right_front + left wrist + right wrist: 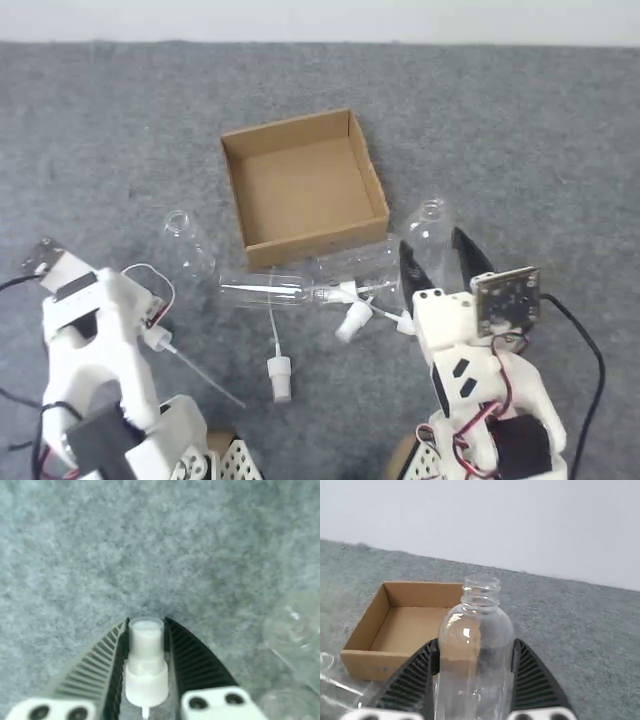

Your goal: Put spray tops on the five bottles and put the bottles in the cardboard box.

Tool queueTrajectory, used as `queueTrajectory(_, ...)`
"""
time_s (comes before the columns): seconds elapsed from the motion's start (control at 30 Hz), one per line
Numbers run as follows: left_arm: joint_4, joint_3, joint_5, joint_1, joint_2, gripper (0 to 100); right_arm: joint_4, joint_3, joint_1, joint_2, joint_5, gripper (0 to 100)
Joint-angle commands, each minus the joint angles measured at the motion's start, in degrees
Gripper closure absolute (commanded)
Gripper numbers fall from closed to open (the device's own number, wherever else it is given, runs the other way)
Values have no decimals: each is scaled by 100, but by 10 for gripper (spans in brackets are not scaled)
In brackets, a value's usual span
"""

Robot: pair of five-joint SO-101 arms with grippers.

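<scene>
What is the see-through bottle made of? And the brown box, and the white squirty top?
The upright bottle looks like clear, shiny plastic: you can see the box through it, and light glints on it. The box is plain brown cardboard, dull, with thin folded walls. The spray top looks like smooth white plastic, though that is a guess.

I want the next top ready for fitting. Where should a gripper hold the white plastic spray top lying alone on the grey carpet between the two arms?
Grip the white plastic spray top by its thick cylindrical head, coming straight down, fingers closing across its width. It lies flat with grey carpet free on both sides; its thin tube toward the cardboard box looks too flimsy.
</scene>
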Motion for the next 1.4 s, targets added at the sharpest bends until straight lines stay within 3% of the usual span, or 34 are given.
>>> queueTrajectory(0.0,97,-514,35,-26,53,989,-207,141,-303,13,360,989)
queueTrajectory(0.27,158,-989,35,-53,44,989,-207,158,-567,13,404,990)
queueTrajectory(0.7,2708,-3679,53,-35,44,989,-681,457,-593,13,396,989)
queueTrajectory(0.97,3253,-4971,369,-9,44,989,-1578,1116,-1138,13,404,991)
queueTrajectory(1.37,4185,-6457,1064,932,44,990,-1578,1178,-1622,13,396,991)
